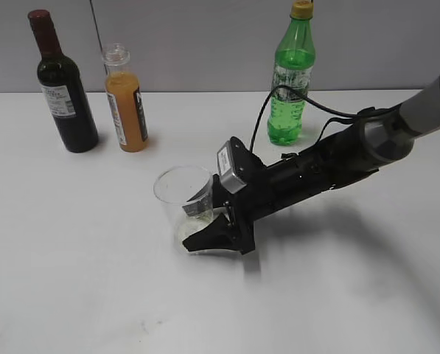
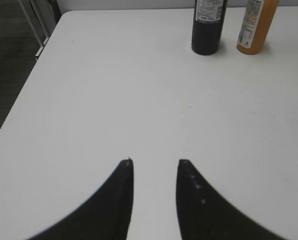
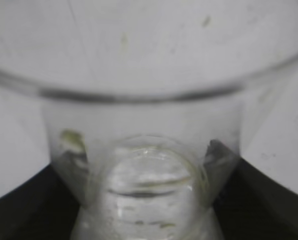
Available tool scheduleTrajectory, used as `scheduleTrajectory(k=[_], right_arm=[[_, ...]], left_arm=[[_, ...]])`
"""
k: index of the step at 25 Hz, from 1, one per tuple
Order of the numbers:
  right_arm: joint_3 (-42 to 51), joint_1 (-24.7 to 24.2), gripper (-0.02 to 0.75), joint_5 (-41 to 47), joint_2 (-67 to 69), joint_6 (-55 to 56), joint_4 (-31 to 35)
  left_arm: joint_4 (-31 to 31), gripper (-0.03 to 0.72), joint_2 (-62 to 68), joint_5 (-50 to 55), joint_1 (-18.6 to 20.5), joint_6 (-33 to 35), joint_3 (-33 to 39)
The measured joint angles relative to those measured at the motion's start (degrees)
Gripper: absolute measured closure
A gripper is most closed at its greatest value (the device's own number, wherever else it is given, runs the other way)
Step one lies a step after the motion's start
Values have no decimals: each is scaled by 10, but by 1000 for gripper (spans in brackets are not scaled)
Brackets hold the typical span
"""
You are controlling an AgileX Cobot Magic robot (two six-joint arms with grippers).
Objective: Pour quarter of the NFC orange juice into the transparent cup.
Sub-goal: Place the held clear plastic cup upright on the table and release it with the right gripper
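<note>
The transparent cup stands near the table's middle and looks empty; it fills the right wrist view. My right gripper reaches in from the right and is shut on the cup's lower part, one black finger on each side. The NFC orange juice stands upright and uncapped at the back left, apart from the cup; its lower part shows in the left wrist view. My left gripper is open and empty over bare table, out of the exterior view.
A dark wine bottle stands left of the juice, also in the left wrist view. A taller green bottle stands at the back right, behind my right arm. The table's left edge shows in the left wrist view.
</note>
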Motion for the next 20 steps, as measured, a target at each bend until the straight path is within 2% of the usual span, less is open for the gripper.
scheduleTrajectory(k=[8,13,20], right_arm=[[-26,0,164,11,-11,55,-61],[-26,0,121,17,-13,99,-90],[-27,0,115,28,-19,152,-96]], left_arm=[[0,454,0,0,0,0,0],[0,454,0,0,0,0,0],[0,454,0,0,0,0,0]])
